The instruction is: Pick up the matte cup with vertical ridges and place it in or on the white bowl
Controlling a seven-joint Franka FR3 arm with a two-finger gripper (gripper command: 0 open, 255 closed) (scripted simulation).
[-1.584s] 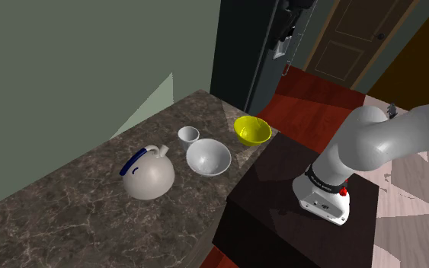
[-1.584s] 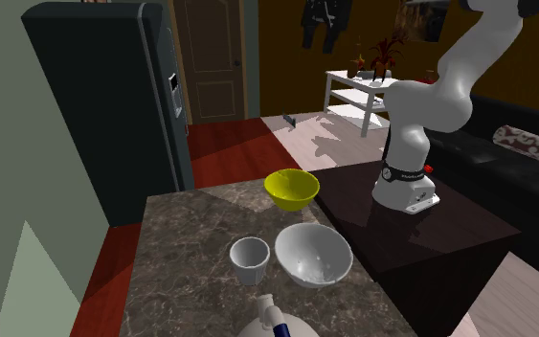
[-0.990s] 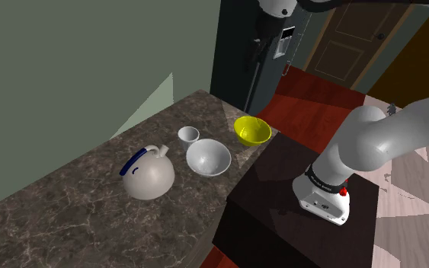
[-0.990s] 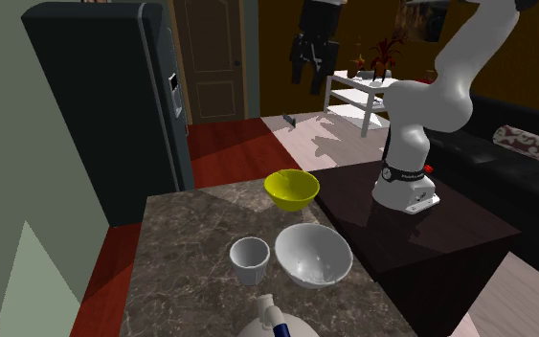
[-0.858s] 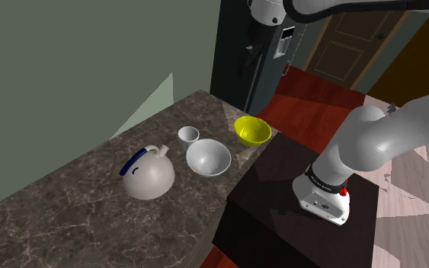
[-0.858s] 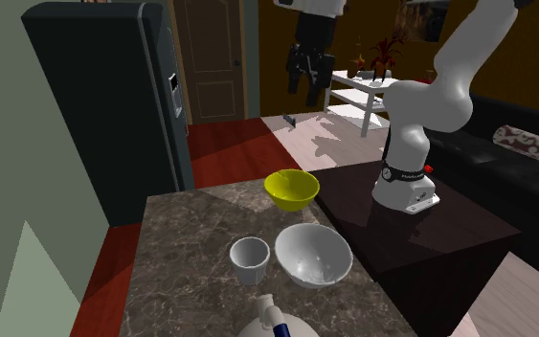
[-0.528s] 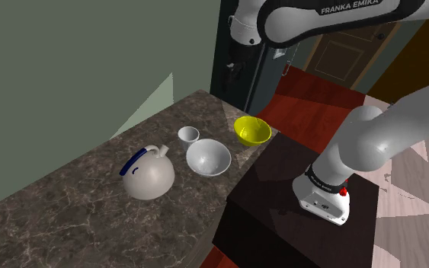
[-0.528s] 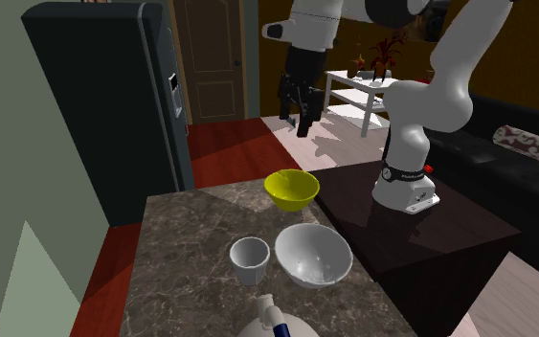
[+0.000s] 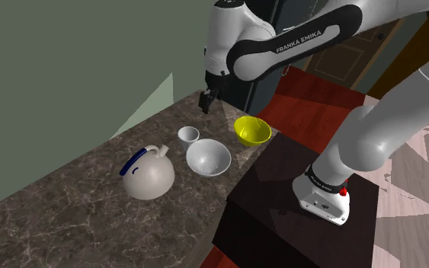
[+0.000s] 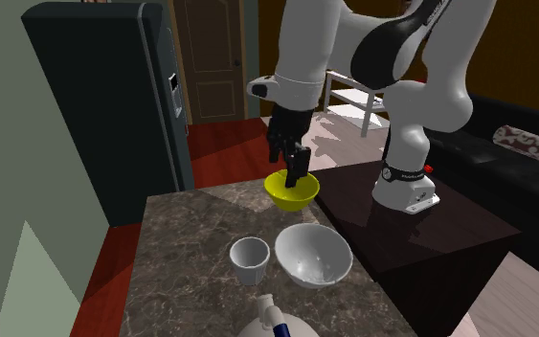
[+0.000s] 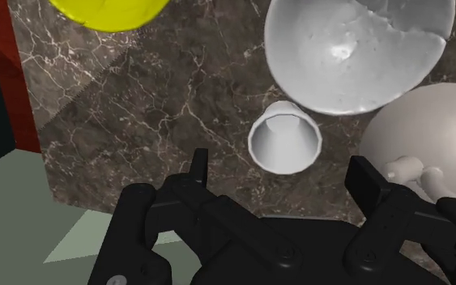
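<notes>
The end effector (image 9: 205,101) hangs above the far end of the desk (image 9: 68,205), fingers spread, gripping nothing. The cup (image 9: 188,135) stands upright on the desk, just beside the white bowl (image 9: 209,158), on the shoulder view's left. Lettering on the arm (image 9: 281,46) reads "FRANKA EMIKA".

We find the whole scene under hard, directional light. The green wall (image 9: 68,68) behind the pincer (image 9: 206,105) stays dull except for a paler wedge (image 9: 150,106) low down, where it meets the tabletop (image 9: 75,213). In the wrist view a straight diagonal edge (image 11: 96,87) on the marble, off to the pincer's side toward the yellow bowl (image 11: 108,12), parts a lighter zone from a darker one. The white bowl (image 11: 339,57), farther ahead of the pincer, carries a small soft highlight inside; the cup (image 11: 285,138) just ahead of it is shaded an even grey. Above the pincer the arm (image 10: 305,38) catches the brightest light. Beyond the pincer, the pale floor (image 10: 344,144) bears jagged shadows.
</notes>
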